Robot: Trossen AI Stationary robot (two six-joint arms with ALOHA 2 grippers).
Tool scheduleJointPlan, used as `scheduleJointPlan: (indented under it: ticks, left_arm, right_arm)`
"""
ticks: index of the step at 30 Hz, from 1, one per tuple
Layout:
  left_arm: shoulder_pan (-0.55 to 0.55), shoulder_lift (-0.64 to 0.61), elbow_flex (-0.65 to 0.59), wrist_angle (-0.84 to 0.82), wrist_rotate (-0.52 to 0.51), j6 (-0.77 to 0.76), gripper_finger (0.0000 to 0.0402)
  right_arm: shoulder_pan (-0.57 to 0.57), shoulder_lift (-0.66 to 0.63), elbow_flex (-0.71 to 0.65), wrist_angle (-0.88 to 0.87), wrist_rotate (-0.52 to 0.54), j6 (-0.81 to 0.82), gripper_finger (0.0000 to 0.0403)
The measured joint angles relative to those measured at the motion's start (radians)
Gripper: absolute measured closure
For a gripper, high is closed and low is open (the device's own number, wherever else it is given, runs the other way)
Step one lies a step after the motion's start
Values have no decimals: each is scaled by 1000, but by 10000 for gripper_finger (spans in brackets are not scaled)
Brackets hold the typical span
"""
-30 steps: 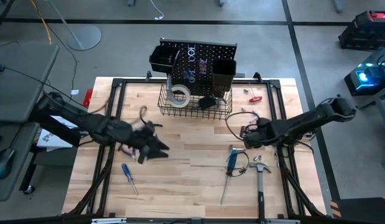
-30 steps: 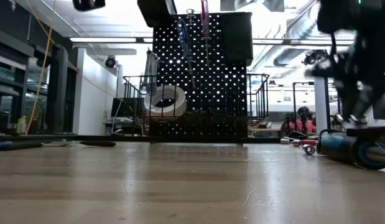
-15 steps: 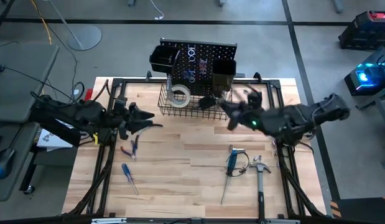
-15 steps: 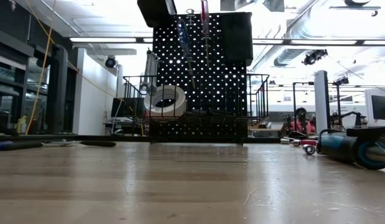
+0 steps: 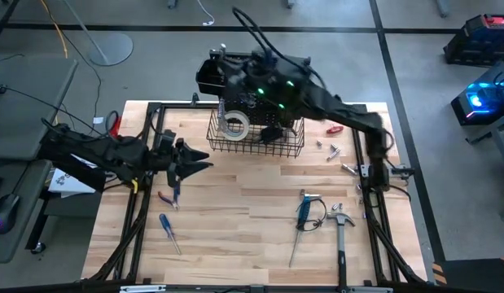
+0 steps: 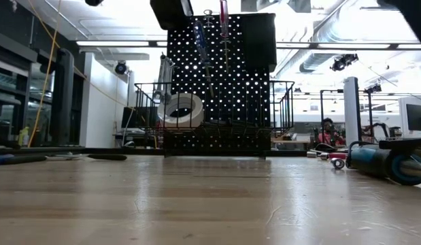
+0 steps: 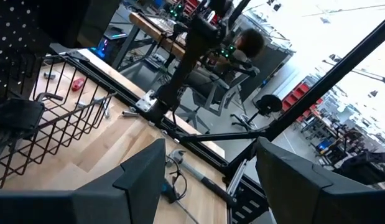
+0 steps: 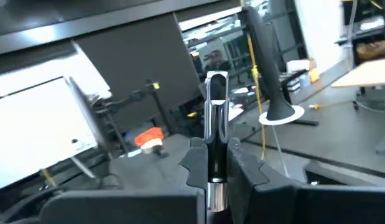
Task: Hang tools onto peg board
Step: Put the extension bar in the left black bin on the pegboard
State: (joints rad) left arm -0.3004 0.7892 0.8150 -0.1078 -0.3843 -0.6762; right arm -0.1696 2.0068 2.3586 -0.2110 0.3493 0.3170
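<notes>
One silver wrench (image 8: pixel 215 118) sits clamped in the right gripper (image 8: pixel 216 163), raised above the peg board (image 5: pixel 260 73) — hanging is underway; next, lower its ring onto a peg. The left gripper (image 5: pixel 191 158) waits, jaws apart — pliers (image 5: pixel 172 195) just below.

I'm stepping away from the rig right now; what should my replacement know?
Left tool: open, empty, above the left side of the pale wooden table.
Right tool: shut on a silver wrench, raised over the upright black peg board.
Done: the white tape roll lies in the black wire basket.
Left: wrench not yet hung. Lying on the table are the red-handled pliers, blue-handled screwdriver and black-handled claw hammer.
</notes>
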Motion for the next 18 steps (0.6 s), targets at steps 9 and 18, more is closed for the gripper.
scheduleJointPlan:
  ticks: [9, 18]
  left_arm:
    - [-2, 9, 0, 1, 6, -3, 169]
    - [2, 9, 0, 0, 4, 24, 169]
  right_arm:
    - [-100, 5, -143, -8, -28, 196, 388]
    - [-60, 5, -75, -41, -42, 62, 263]
